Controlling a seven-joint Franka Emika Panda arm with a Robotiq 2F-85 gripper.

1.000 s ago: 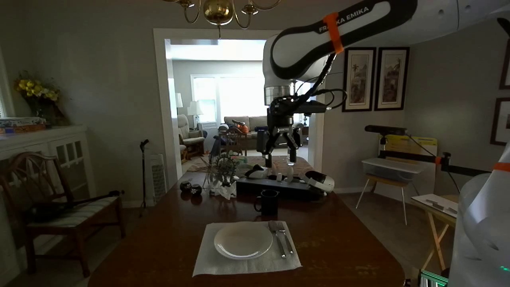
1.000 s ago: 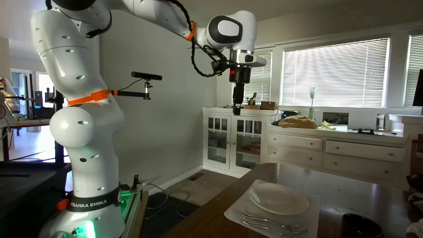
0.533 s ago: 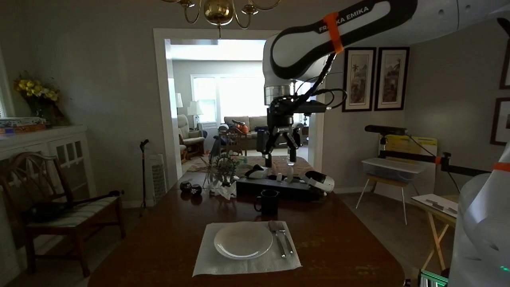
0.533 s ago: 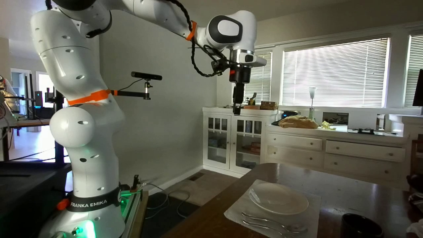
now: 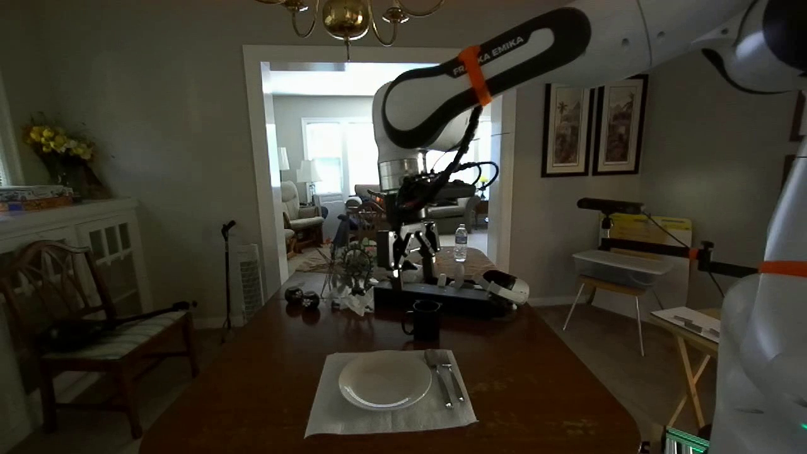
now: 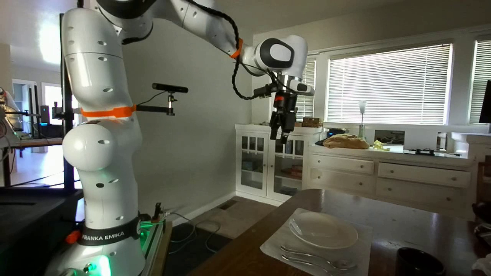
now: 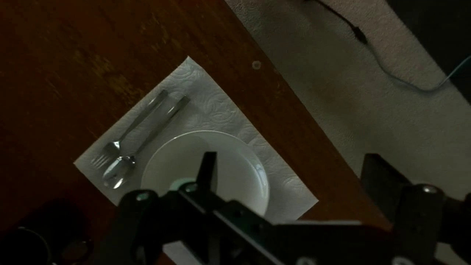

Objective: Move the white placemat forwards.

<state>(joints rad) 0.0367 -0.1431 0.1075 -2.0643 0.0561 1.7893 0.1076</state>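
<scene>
The white placemat (image 5: 372, 423) lies flat on the brown table (image 5: 523, 391); it also shows in the other views (image 6: 282, 234) (image 7: 217, 106). A round white plate (image 5: 384, 381) sits on its middle. A spoon (image 7: 119, 171) and a fork (image 7: 110, 147) lie side by side along its right side in an exterior view. My gripper (image 5: 413, 280) hangs pointing down, well above the table, and touches nothing. In the wrist view my gripper (image 7: 290, 158) is open with nothing between its fingers. One finger overlaps the plate, the other the floor. The gripper hides part of the mat.
A dark mug (image 5: 426, 321) stands just beyond the mat and also shows in the wrist view (image 7: 25, 243). A long black box (image 5: 441, 299), a vase with stems (image 5: 353, 271) and a bottle (image 5: 461, 243) stand further back. The table edge runs near the mat.
My gripper has come down some and moved left in an exterior view, and has turned about its own axis. The mat, plate and cutlery have not moved.
</scene>
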